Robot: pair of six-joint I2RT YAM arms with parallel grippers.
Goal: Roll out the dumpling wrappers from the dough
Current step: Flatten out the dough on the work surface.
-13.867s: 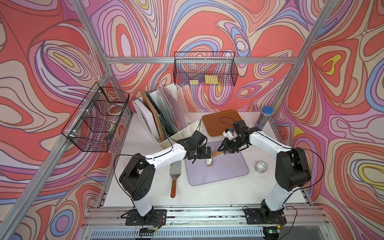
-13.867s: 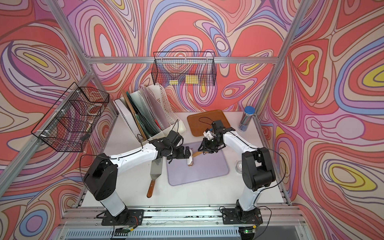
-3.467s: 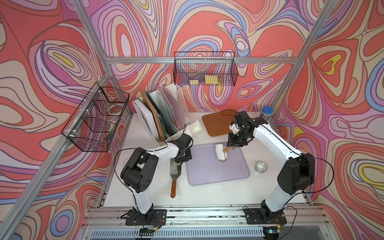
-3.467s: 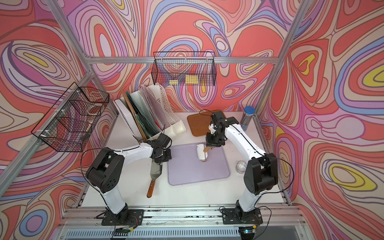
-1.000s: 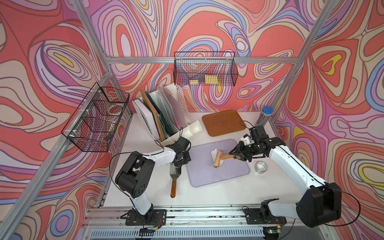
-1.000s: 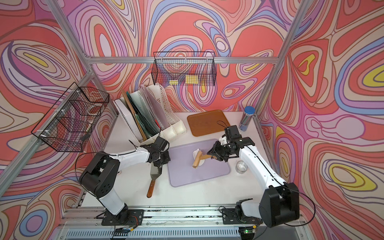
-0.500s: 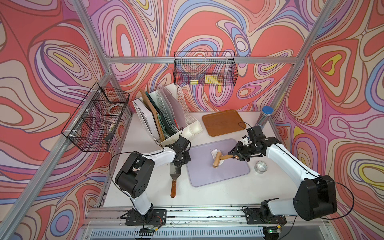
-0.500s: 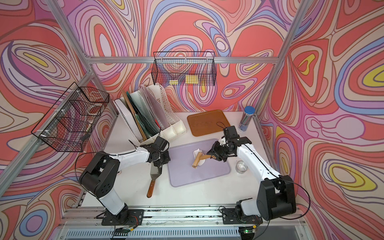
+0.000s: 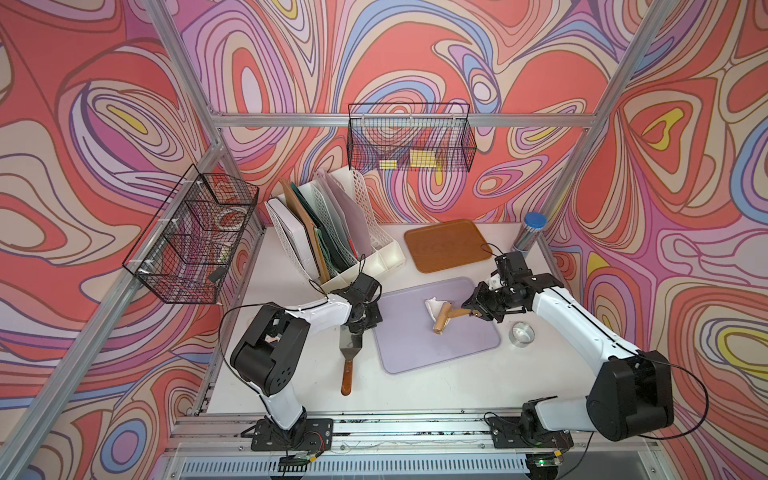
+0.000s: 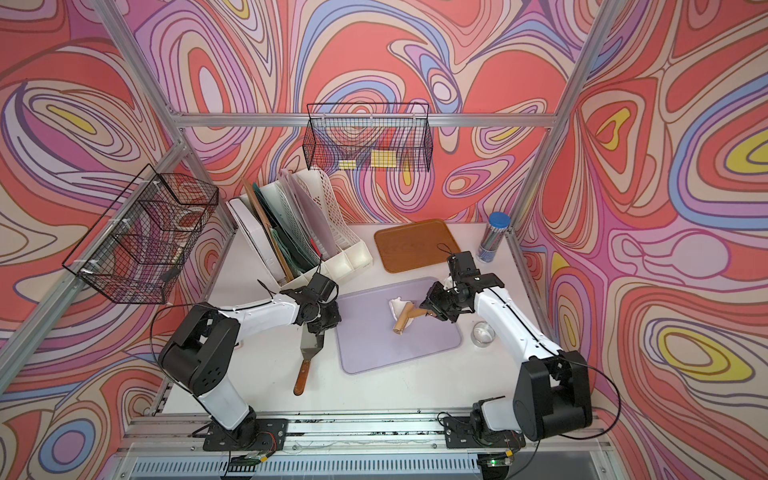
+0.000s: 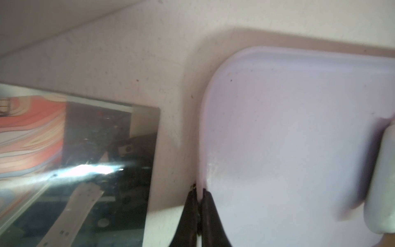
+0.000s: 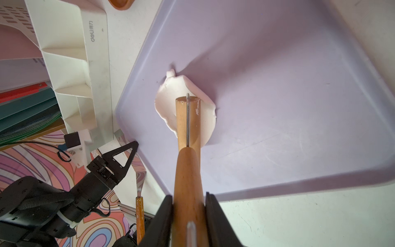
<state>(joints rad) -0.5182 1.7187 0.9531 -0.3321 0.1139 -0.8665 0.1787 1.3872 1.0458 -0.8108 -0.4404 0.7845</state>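
1. Gripping the handle of the wooden roller (image 9: pixel 441 320), the right gripper (image 9: pixel 471 309) reaches in from the right over the mat (image 9: pixel 436 353), which is lilac, in both top views. The roller lies on the dough (image 9: pixel 431 305), a flat white piece with an uneven edge. The dough is on the far half of the mat, a little right of the middle. The left gripper (image 9: pixel 369 323) is at the mat's left edge, near the far corner; its jaws are closed on the rim. A spatula (image 9: pixel 351 343) lies just left of the mat, with its wooden handle toward the near side. A metal ring cutter (image 9: pixel 522 333) stands on the table (image 9: pixel 415 395) just right of the mat. A brown tray (image 9: pixel 446 245) lies on the far side of the mat.
2. In the left wrist view the left gripper (image 11: pixel 198 192) is closed, and its two dark tips pinch the raised rim of the mat (image 11: pixel 288 128). The shiny blade of the spatula (image 11: pixel 85 160) lies on the table beside the mat and does not touch it.
3. In the right wrist view the jaws of the right gripper (image 12: pixel 189 198) press on both sides of the handle of the roller (image 12: pixel 187 122). The roller rests across the dough (image 12: pixel 168 102), and the dough spreads out on both sides of it on the mat (image 12: pixel 277 107). At the mat's edge the left gripper (image 12: pixel 133 145) meets the rim. A white file rack (image 12: pixel 85 64) stands beyond.
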